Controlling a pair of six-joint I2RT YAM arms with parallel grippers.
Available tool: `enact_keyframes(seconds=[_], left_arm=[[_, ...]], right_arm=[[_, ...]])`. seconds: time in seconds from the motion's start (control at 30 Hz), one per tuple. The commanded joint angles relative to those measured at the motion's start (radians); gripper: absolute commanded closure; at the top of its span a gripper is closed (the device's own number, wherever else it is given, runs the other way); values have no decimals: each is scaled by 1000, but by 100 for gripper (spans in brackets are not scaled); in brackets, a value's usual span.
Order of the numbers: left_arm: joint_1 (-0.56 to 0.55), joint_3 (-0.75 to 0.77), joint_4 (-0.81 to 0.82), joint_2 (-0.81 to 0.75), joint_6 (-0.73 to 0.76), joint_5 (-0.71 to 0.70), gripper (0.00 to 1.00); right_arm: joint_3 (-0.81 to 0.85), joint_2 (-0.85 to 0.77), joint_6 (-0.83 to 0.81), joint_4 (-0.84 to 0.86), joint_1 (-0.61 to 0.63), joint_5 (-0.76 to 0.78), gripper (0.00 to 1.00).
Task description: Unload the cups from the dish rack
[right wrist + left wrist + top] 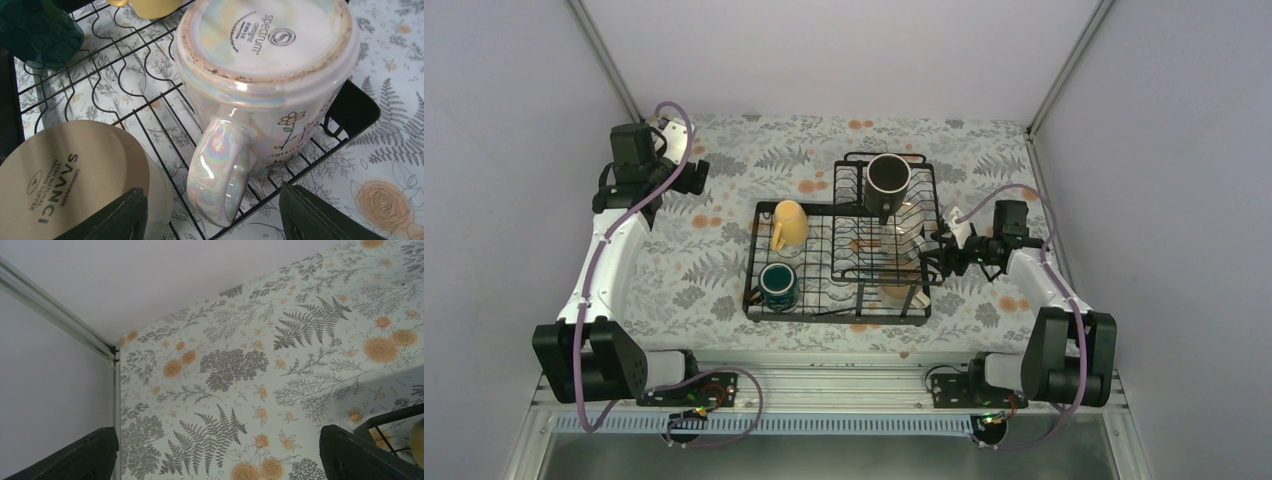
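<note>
The black wire dish rack (836, 317) sits mid-table. A black mug (888, 177) stands in its raised basket. A pale yellow mug (789, 224) and a dark teal mug (778, 286) are at its left end. A pearly cream-white mug (265, 65) lies upside down on the rack wires (150, 107), beside a white mug with a tan base (60, 175). My right gripper (212, 200) is open, with the pearly mug's handle (220, 170) between its fingers, not touching. My left gripper (215, 440) is open and empty over the tablecloth at the far left (694, 175).
A fern-and-flower tablecloth (684, 270) covers the table. White walls close in the left, back and right sides. The rack's corner (395, 417) shows at the right edge of the left wrist view. The right arm (1034, 275) stands beside the rack's right end.
</note>
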Motion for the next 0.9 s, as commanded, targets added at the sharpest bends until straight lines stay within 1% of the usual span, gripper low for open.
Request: enact_keyframes(seconds=[0.0,0.23,0.43,0.7,0.87], left_arm=[[-4,14,19,0,-5,-13,0],[-5,16,14,1,3,2,0],[-4,13,14,1,6,9,0],[-5,-5,22,-1,6,14,0],[-4,-9,20,-7,9,13,0]], right_arm=[[24,14,51,53,30,36,33],[19,49,109,133,58,62,35],[13,80,151,185,78,74,44],[17,52,157,194,85,96,67],[-8,8,143,207,83,130,79]])
